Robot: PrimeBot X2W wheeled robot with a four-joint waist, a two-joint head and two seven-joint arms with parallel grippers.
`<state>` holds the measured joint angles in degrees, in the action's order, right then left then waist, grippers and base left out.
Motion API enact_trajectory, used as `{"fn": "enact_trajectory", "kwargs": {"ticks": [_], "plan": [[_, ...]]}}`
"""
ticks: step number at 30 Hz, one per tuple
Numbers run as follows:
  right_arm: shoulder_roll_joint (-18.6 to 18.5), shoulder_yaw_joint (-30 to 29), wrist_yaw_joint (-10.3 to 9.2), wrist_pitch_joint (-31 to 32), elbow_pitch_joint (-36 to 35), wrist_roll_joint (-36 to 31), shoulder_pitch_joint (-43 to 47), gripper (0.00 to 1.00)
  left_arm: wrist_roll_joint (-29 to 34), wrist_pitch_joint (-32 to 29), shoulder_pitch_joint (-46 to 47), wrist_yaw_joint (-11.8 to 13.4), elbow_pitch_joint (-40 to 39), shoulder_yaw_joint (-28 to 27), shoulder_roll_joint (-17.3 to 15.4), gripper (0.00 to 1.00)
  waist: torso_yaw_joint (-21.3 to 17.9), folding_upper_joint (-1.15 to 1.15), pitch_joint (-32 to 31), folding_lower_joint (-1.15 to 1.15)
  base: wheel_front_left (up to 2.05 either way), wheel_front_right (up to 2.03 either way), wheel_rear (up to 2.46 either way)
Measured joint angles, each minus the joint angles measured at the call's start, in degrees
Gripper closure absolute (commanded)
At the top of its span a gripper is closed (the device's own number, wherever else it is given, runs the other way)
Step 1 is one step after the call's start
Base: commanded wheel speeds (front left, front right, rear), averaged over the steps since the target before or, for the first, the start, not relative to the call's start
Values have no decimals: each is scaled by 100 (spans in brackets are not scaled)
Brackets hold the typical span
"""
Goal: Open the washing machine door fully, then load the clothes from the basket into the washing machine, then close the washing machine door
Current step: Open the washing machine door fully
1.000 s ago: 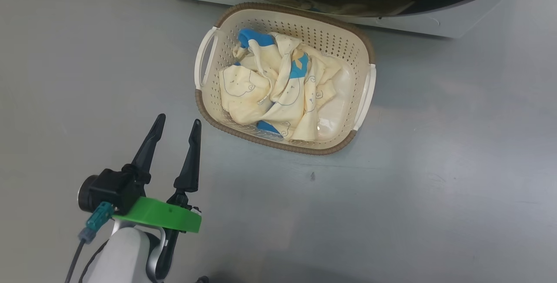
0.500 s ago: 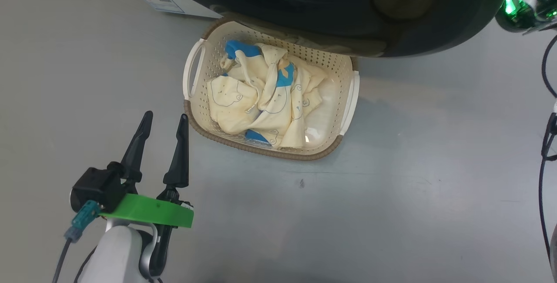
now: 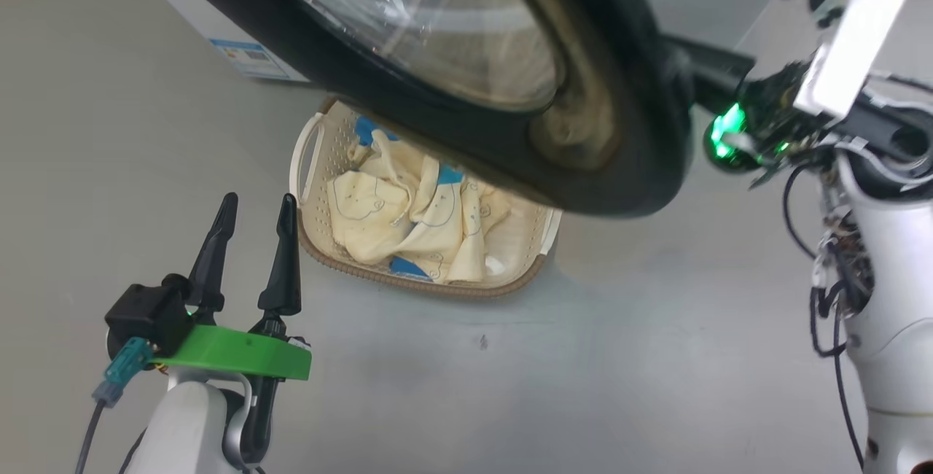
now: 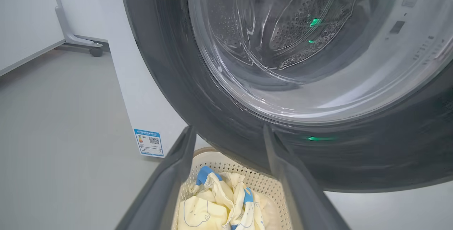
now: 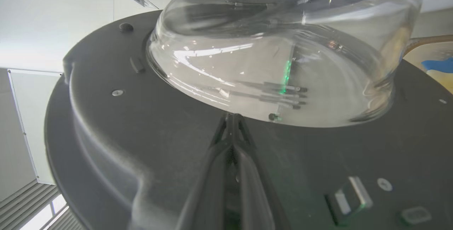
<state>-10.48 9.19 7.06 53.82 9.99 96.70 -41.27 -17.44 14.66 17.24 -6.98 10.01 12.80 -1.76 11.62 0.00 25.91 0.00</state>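
- Head view: the left end effector [image 3: 259,200], at 7 o'clock in the frame, has its two dark fingers spread wide with nothing between them. It hovers over the floor [image 3: 583,372], just beside the 9 o'clock end of the basket [image 3: 408,283].
- Left wrist view: the gap between those parted fingers frames the near end of the basket at 6 o'clock.
- Right wrist view: the right end effector [image 5: 231,116] has its fingers pressed together, pinching nothing. Their tips sit at the black inner face of the washing machine door [image 3: 619,131], right at the 6 o'clock base of its glass bowl [image 5: 276,56].
- Head view: the right arm comes in from 3 o'clock and meets the door at its 3 o'clock edge, with a green light [image 3: 725,127] glowing near the wrist.
- The door stands swung out from the washing machine [image 4: 138,92] and hangs above the basket, hiding its rim from 12 to 2 o'clock.
- The clothes [image 3: 393,219], cream with blue trim, lie heaped inside the basket.
- The basket rests on the floor before the machine's white front, whose blue label [image 4: 148,142] is at 10 o'clock from the basket.
- The steel drum [image 4: 300,28] shows through the glass in the left wrist view.
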Motion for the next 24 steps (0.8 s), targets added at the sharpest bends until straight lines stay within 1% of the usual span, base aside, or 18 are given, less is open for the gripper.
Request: {"fn": "enact_trajectory", "kwargs": {"ticks": [10,19,24], "plan": [[500,487,-1,243,-231,2,636,100,-23,0,-175,0,152,-79,-1,0,-150,0,-541,0,0,0,0],[594,868,0,293,-324,0,1156,100,-114,0,-291,0,193,-31,-3,0,-206,0,-940,0,0,0,0],[626,1054,0,249,-345,-134,1348,100,-171,0,-426,0,237,24,-3,0,-165,0,-1104,0,0,0,0]]}}
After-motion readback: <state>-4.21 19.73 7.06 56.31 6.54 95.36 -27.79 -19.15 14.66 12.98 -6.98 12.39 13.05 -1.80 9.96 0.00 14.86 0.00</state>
